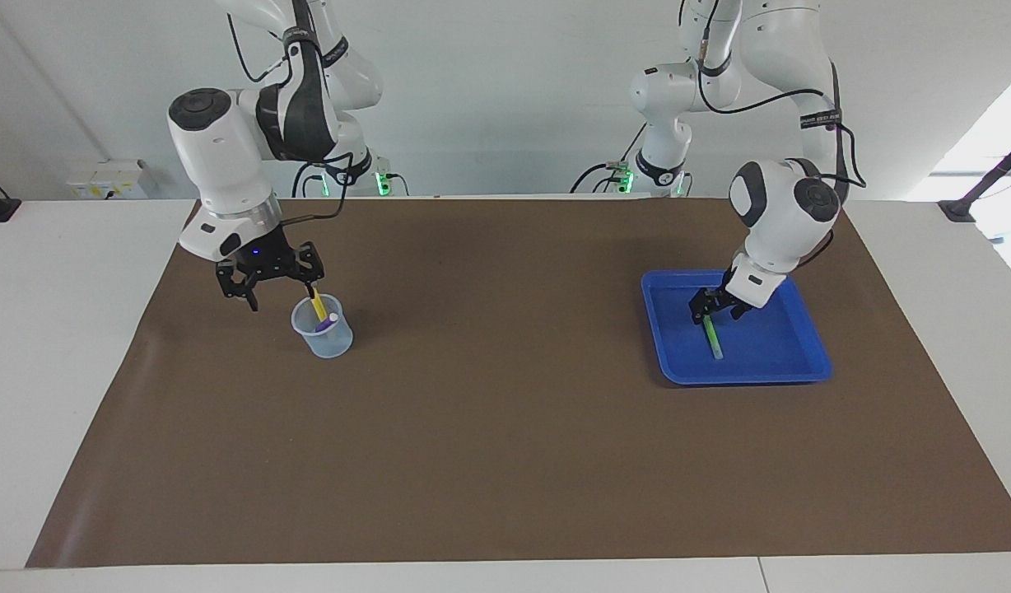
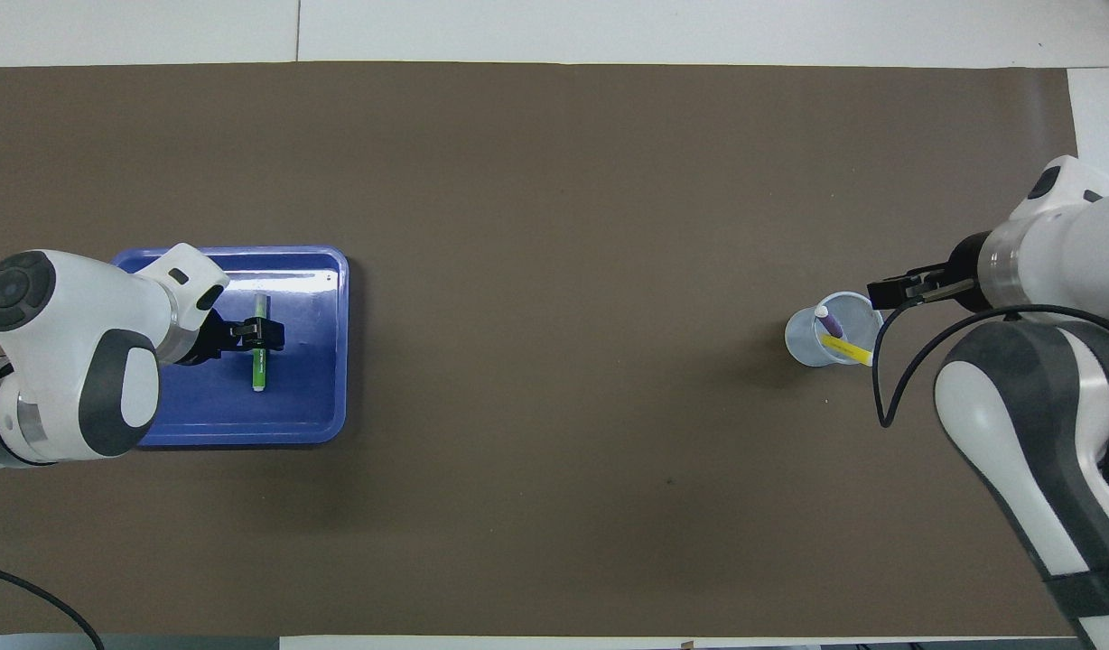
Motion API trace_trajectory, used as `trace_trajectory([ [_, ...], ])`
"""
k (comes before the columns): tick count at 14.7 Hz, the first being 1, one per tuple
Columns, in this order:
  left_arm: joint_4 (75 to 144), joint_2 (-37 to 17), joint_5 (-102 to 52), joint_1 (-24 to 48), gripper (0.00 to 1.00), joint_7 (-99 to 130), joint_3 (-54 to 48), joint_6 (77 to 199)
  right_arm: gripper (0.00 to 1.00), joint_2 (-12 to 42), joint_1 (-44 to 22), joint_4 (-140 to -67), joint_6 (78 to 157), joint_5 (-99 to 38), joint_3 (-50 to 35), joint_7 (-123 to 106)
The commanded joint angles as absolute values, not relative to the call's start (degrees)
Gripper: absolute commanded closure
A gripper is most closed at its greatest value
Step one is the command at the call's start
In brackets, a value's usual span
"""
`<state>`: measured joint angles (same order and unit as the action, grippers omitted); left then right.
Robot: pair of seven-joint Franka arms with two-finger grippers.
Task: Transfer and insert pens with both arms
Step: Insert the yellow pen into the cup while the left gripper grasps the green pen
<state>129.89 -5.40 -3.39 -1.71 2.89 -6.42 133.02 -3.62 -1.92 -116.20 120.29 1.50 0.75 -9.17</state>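
The green pen (image 1: 712, 338) lies flat in the blue tray (image 1: 814, 364), right of centre in the facing view. It looks light, stiff and smooth, likely to roll, so I'd pinch it mid-barrel. The left end effector (image 1: 706, 306) is down over its upper end; I cannot tell whether it grips. The right end effector (image 1: 267, 278), released, hangs beside the cup (image 1: 328, 339) holding the yellow pen (image 1: 317, 304) and purple pen (image 1: 328, 322).

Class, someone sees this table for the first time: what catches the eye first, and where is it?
A bright blue tray at the left arm's end of the table holds a green pen, with the left tool down at it. At the right arm's end, a clear cup holds a yellow pen and a purple pen, the right tool open just above.
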Motion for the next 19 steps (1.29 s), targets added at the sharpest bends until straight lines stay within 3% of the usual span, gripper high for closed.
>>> trace_trajectory([
  [1,130.2,-7.8,0.9,-0.1,0.12,1.9,-6.2,135.6,0.0,-1.3,-1.6,-107.4,113.1,1.9,0.7,-4.1],
  [5,130.0,-7.9,0.9,-0.1,0.28,1.8,-6.2,135.4,0.0,2.5,-1.8,-94.2,100.6,2.1,0.6,1.0],
  [9,129.9,-8.1,1.1,-0.2,0.48,1.8,-6.2,135.5,0.0,2.8,-1.8,-89.2,92.7,2.1,0.7,2.7],
  [18,129.8,-8.2,1.5,-0.1,1.0,1.8,-6.1,135.7,0.0,0.2,-1.9,-92.3,91.0,1.5,2.5,2.7],
  [19,129.8,-8.3,1.5,-0.2,1.0,1.8,-6.1,135.6,0.0,0.1,-1.9,-92.3,90.8,1.3,2.5,2.8],
])
